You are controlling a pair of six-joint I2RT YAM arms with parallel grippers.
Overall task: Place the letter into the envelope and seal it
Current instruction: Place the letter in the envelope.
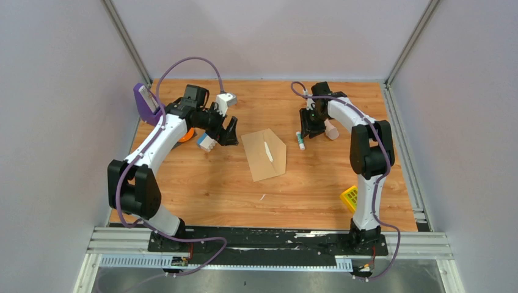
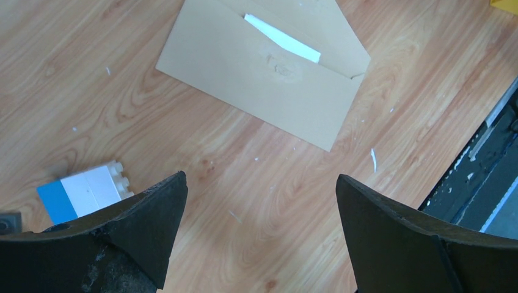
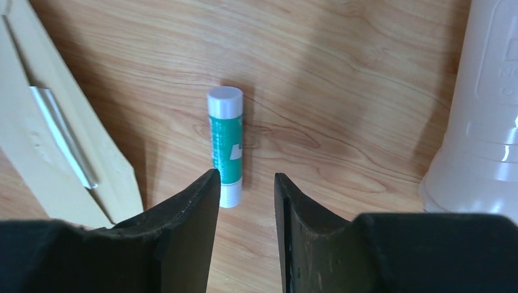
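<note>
Wood-grain table (image 1: 207,195), grey walls on three sides. Far left corner has a purple holder (image 1: 144,104) against the wall. A blue-and-white brick (image 1: 206,142) lies flat just beside my left hand (image 1: 231,131). That hand has its jaws spread wide with nothing between them, and hangs over bare wood left of the envelope (image 1: 264,160), not touching it.

Envelope lies flat mid-table, flap unfolded and unsealed, point aimed right. The letter (image 1: 268,151) sits in the pocket: only a thin white strip shows at the mouth, along the flap fold. I can't tell how deep the rest goes.

Right of the flap tip, a green-and-white glue stick (image 3: 225,140) lies on its side on the wood, apart from the envelope. Right hand (image 3: 246,177) hovers over its near end, jaws parted a modest gap, gripping nothing. One finger hides part of the stick's end in the wrist view. A white plastic bottle (image 3: 482,122) is just to the right of that hand. A small yellow object (image 1: 349,198) sits on the table by the right arm's lower link.
</note>
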